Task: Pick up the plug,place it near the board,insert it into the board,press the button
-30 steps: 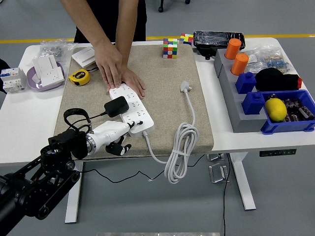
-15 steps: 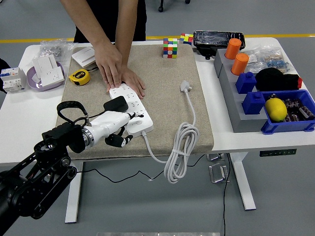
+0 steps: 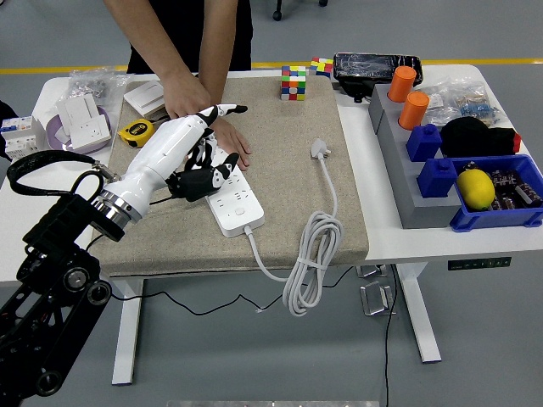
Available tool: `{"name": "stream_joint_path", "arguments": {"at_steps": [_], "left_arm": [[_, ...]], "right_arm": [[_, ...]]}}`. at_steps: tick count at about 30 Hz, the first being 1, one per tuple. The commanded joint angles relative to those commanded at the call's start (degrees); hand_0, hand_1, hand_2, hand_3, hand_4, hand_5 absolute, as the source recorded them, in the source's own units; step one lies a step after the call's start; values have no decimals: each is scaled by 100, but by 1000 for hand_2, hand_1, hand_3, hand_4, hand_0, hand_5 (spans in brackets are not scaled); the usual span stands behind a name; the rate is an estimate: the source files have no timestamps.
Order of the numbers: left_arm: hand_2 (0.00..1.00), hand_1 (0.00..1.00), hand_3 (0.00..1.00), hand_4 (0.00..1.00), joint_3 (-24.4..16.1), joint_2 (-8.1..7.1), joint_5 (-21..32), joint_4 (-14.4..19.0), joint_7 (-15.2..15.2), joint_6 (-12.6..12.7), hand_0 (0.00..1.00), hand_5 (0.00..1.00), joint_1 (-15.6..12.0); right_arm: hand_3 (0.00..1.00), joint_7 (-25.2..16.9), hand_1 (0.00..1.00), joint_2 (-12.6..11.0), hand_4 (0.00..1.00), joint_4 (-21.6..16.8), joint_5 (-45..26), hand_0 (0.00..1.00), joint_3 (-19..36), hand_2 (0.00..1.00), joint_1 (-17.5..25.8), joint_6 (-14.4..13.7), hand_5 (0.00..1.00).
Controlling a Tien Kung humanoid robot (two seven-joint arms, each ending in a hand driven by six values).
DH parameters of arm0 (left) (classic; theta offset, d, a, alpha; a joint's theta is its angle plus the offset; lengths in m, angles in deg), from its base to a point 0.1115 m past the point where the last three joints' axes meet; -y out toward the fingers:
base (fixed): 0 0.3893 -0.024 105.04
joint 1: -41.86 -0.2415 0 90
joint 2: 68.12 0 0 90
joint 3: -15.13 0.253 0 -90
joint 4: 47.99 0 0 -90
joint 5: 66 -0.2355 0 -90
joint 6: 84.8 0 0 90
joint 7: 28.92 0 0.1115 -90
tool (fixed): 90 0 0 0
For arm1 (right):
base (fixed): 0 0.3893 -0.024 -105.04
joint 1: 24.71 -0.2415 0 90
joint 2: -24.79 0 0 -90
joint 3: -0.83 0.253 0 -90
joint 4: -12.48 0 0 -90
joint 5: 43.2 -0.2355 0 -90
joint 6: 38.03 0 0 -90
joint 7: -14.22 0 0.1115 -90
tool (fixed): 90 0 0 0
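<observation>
A white power strip [image 3: 238,209] lies on a tan felt mat [image 3: 288,195]. A black plug [image 3: 193,185] sits in it near its middle. My left hand [image 3: 208,144], white with black fingertips, hovers over the plug and the strip's far half. One finger points toward the person and the others bend loosely down by the plug, holding nothing that I can see. A person's hand [image 3: 236,146] presses the strip's far end; the other hand [image 3: 185,95] is partly hidden behind mine. The strip's own white cable [image 3: 310,254] coils off the mat's front edge.
A tape measure [image 3: 136,132] and socket parts [image 3: 81,123] lie at the left. A Rubik's cube [image 3: 293,83] stands at the mat's far edge. To the right are a grey rack with orange cylinders [image 3: 404,85] and a blue bin [image 3: 509,214] holding a lemon [image 3: 475,188].
My left hand rose from the strip's near end and swung forward over the plug toward the person's hands. The plug and strip stayed where they were.
</observation>
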Motion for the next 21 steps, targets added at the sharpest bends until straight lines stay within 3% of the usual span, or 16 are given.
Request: {"name": "stream_joint_path", "arguments": {"at_steps": [1, 6, 7, 12, 15, 21], "left_arm": [[890, 886, 897, 998, -42, 35, 261, -22, -35, -96, 810, 430, -41], [890, 886, 897, 998, -188, 124, 1452, -176, -215, -349, 810, 430, -218], [998, 998, 998, 998, -213, 144, 1713, -195, -236, -379, 998, 525, -268], [998, 998, 998, 998, -244, 188, 2849, -245, -285, -413, 998, 525, -362], [998, 998, 998, 998, -260, 197, 2966, -241, -294, -426, 998, 558, -367], [994, 998, 998, 998, -244, 145, 2520, -269, -302, -490, 998, 521, -356]], "right_arm": [[756, 0, 790, 3, 998, 0, 0, 818, 0, 753, 1, 1, 998], [756, -4, 790, 7, 998, -3, 13, 818, 18, 753, -12, 0, 998], [756, -3, 790, 8, 998, -1, 10, 819, 21, 753, -11, -1, 998], [756, 3, 790, 4, 998, 5, 1, 819, 17, 753, 3, 1, 998], [756, 2, 790, 4, 998, 4, 3, 819, 19, 752, 4, 3, 998], [756, -2, 790, 7, 998, -2, 15, 819, 22, 752, -4, 0, 998]]}}
